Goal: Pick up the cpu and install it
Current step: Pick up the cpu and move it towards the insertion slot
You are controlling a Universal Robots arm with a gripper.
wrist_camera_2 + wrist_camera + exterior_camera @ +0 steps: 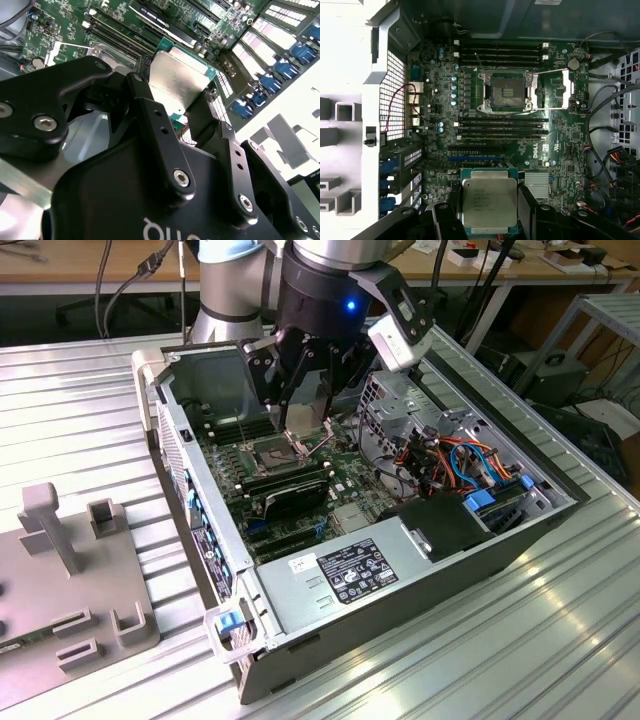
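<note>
The matte black gripper (176, 117) is pinching the flat, square cpu (489, 202), its top dull silver metal, over the green motherboard (560, 145).

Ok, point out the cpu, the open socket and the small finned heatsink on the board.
cpu (489, 202), first wrist view: centre of its silver metal top.
socket (506, 91), first wrist view: middle of the dark contact area.
heatsink (536, 183), first wrist view: middle of its silver fins.

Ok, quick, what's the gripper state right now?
The gripper is closed, its jaws holding the cpu by its edges.
</note>
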